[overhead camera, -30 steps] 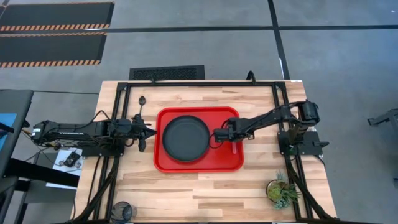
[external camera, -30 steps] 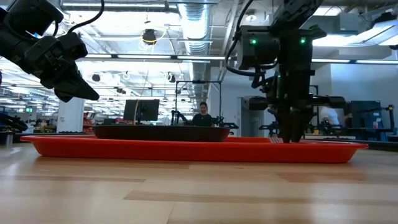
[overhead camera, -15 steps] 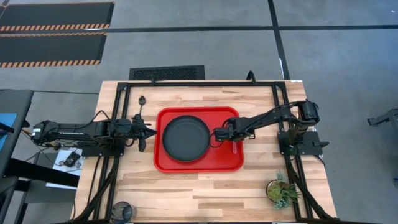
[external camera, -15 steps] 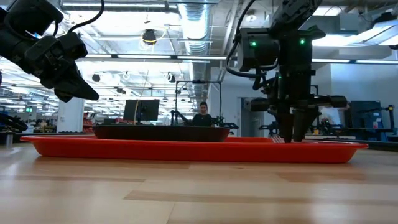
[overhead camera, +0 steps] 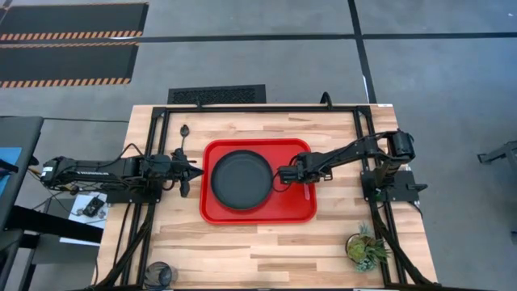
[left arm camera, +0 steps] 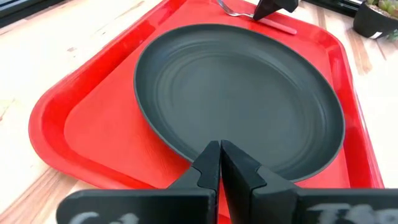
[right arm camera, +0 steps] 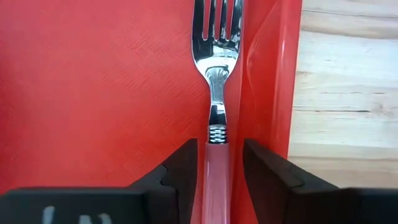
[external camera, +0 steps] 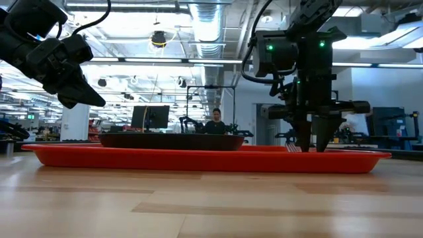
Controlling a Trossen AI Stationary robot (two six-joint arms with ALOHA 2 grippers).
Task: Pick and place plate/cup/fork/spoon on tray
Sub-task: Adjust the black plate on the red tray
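The red tray [overhead camera: 300, 212] lies at the table's middle with the dark plate [overhead camera: 241, 179] on its left part. The red-handled fork [right arm camera: 217, 93] lies flat on the tray along its right rim, tines toward the far edge; it also shows in the left wrist view [left arm camera: 239, 10]. My right gripper [right arm camera: 217, 171] points down over the fork's handle, open, one finger on each side of it with a gap on both sides. My left gripper [left arm camera: 221, 163] is shut and empty, just left of the tray. The dark spoon [overhead camera: 184, 132] lies on the table at the far left. The cup [overhead camera: 159, 272] stands at the near left edge.
A small potted green plant [overhead camera: 363, 249] stands at the table's near right. Bare wood lies near the tray's near side and to its right. In the low view a person [external camera: 215, 123] sits in the room beyond the table.
My right gripper has opened over the tray's right part and let go of the fork's handle. The fork lies on the tray.
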